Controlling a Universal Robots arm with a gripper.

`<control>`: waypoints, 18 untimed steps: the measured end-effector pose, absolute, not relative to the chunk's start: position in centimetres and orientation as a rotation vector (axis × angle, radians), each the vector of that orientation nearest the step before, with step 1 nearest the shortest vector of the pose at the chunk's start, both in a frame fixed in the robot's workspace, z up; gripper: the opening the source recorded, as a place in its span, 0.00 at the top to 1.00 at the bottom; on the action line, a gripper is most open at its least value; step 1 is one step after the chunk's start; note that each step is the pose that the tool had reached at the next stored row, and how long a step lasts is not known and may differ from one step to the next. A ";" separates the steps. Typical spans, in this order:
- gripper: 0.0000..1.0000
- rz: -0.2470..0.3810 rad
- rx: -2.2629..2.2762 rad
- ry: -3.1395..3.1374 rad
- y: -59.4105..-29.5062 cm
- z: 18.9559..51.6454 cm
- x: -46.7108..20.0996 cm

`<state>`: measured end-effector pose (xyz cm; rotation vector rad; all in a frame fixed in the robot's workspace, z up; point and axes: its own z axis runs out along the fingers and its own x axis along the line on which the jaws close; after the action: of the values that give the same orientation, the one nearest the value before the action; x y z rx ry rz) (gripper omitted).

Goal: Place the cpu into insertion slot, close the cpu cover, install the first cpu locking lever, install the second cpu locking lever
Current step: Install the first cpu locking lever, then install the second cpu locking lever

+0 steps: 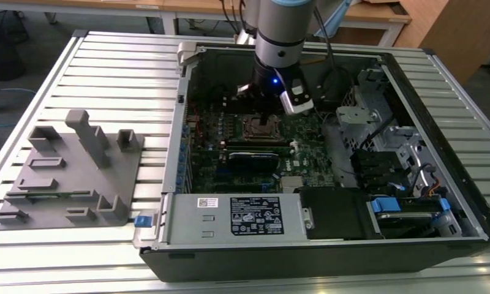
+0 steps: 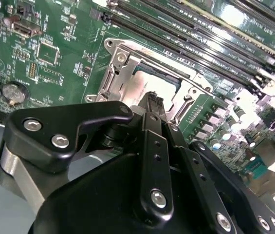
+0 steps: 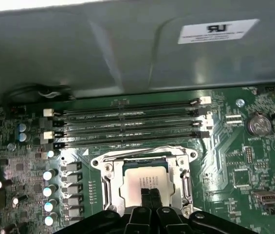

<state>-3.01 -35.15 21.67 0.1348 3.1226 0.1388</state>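
- A ribbed metal table [image 1: 106, 67] carries an open computer case [image 1: 327, 245], with wooden desks [image 1: 367, 18] at the far side of the room.
- On the exterior view's left of the case, a grey plastic fixture [image 1: 69, 177] with upright posts and pockets sits on the table.
- Inside the case the green motherboard [image 1: 302, 153] lies flat, long black memory slots [image 3: 127, 124] running beside the socket.
- The arm [image 1: 282, 30] reaches down into the far half of the case, and its gripper [image 1: 266, 113] hangs directly over the insertion slot [image 1: 261, 128].
- The cpu [image 3: 144, 178] already sits in the insertion slot; its dull silver top shows in both wrist views [image 2: 144, 90].
- The cpu cover [image 3: 108, 183] lies down around the chip, its silvery frame bordering the metal top.
- The gripper's [image 3: 150, 194] two black fingers [image 3: 145, 197] are pressed together with nothing between them, tips just above the cpu's near edge; touching or not, I cannot tell.
- In the second wrist view the gripper [image 2: 154, 100] points its joined tips at that same edge.
- A round coin battery [image 3: 258, 124] sits on the board, well apart from the socket.
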 end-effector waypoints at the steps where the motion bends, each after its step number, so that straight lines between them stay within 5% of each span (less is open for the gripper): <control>1: 0.89 0.139 0.108 3.125 -35.2 21.6 -3.0; 18: 0.89 0.138 0.058 3.127 -35.2 21.7 -3.1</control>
<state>-3.10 -35.15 21.73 0.0575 3.1274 0.1377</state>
